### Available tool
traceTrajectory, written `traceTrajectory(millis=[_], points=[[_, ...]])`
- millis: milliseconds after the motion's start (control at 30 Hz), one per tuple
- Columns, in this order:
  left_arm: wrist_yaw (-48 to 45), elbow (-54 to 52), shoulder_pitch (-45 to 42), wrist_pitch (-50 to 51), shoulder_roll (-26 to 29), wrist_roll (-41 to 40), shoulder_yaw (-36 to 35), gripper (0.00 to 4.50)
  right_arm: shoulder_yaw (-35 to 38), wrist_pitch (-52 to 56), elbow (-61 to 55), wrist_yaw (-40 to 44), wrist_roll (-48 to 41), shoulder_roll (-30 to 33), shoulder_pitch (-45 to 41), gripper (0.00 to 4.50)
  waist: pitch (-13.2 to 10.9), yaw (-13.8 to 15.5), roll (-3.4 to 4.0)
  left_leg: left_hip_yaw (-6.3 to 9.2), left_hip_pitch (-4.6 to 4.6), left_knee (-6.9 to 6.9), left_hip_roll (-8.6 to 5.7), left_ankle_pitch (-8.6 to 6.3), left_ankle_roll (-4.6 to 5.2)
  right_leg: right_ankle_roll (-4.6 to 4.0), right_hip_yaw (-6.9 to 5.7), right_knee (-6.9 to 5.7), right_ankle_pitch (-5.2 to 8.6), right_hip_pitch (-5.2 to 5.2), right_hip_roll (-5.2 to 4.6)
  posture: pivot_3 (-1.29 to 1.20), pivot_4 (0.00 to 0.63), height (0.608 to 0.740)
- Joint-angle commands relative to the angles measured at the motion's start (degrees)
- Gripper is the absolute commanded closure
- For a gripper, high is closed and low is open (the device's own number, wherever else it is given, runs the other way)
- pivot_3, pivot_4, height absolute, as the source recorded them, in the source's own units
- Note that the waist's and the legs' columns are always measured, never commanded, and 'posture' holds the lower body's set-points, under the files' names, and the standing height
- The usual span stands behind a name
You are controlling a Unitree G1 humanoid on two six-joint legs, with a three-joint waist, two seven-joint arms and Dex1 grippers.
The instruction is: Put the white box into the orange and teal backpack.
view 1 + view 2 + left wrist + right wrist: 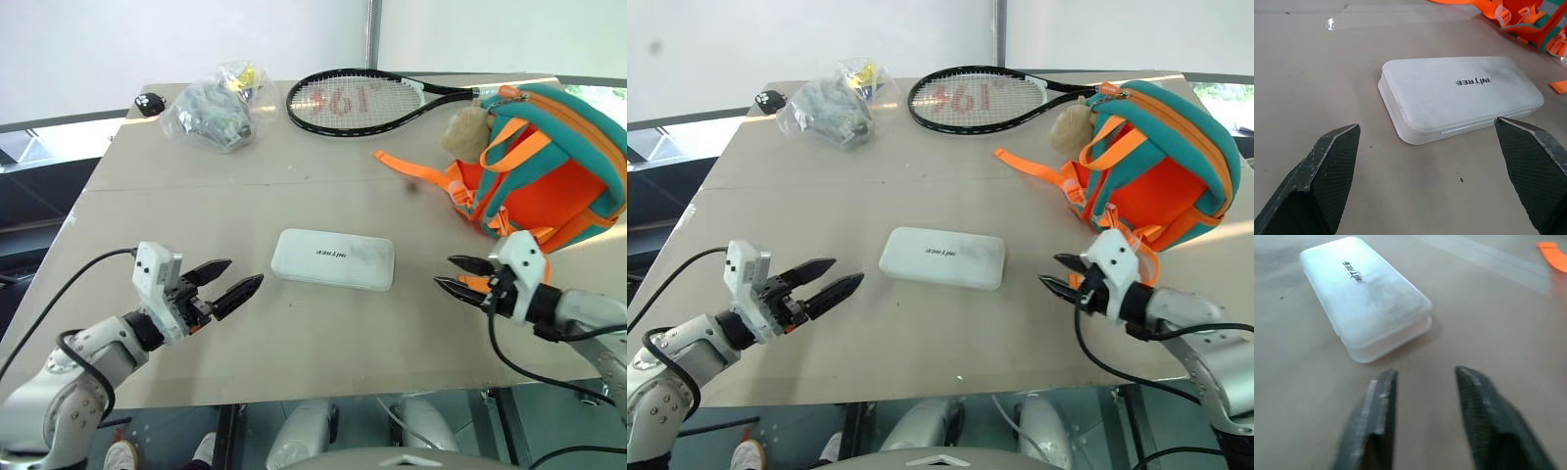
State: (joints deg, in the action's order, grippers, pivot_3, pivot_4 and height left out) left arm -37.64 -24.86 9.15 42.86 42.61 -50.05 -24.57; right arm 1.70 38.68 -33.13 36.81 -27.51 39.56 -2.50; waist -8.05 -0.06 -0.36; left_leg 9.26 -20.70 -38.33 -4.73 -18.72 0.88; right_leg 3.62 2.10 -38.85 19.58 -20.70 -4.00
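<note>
The likeliest slip is the flat white box [333, 258] skating across the smooth surface [294, 343] if one end effector nudges an end before the other braces it; its low, rounded edges offer little to catch. From the left: the left end effector [224, 283] is spread wide, empty, just beside the box's near end. The box lies between both. The right end effector [458, 275], narrowly parted and empty, sits near its other end, with the orange and teal backpack [549, 166] beyond.
</note>
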Motion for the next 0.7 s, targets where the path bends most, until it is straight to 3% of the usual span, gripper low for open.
traceTrajectory(millis=[33, 233, 400, 700], points=[[0.3, 2.6, -4.0, 6.3, 2.3, -5.9, -2.2, 0.0, -4.0, 0.2, 0.6, -1.9, 3.8, -0.3, -2.5, 4.43, 0.0, -0.1, 0.0, 0.01, 0.0, 0.0, -0.01, 0.0, 0.0, 0.0, -0.01, 0.0, 0.0, -0.03, -0.02, 0.0, 0.15, 0.74], [3.2, 15.7, -18.4, 22.0, 5.8, -9.4, 3.0, 0.0, -12.9, 1.6, 4.3, -4.7, 12.2, -1.1, -9.4, 4.43, 0.0, -0.9, -0.01, 0.19, -0.03, -0.01, -0.07, 0.02, -0.03, 0.0, -0.24, -0.07, 0.0, -0.09, -0.03, 0.0, 0.15, 0.74], [2.3, 27.0, -30.4, 31.8, 4.6, -9.2, 8.4, 0.0, -17.4, 2.1, 6.0, -3.7, 14.8, -2.4, -13.5, 4.43, 0.0, -1.7, -0.03, 0.22, -0.07, -0.06, -0.11, 0.02, -0.03, 0.01, -0.49, -0.13, -0.01, -0.09, -0.06, 0.0, 0.15, 0.74], [-11.4, 39.1, -39.1, 32.9, 3.9, -1.7, 22.3, 0.0, -22.3, 0.0, 12.9, 1.1, 17.1, -5.2, -19.5, 4.43, 0.0, -2.6, 0.0, 0.42, -0.08, -0.1, -0.21, 0.03, -0.04, 0.0, -0.67, -0.22, -0.01, -0.13, -0.12, 0.0, 0.15, 0.74]])
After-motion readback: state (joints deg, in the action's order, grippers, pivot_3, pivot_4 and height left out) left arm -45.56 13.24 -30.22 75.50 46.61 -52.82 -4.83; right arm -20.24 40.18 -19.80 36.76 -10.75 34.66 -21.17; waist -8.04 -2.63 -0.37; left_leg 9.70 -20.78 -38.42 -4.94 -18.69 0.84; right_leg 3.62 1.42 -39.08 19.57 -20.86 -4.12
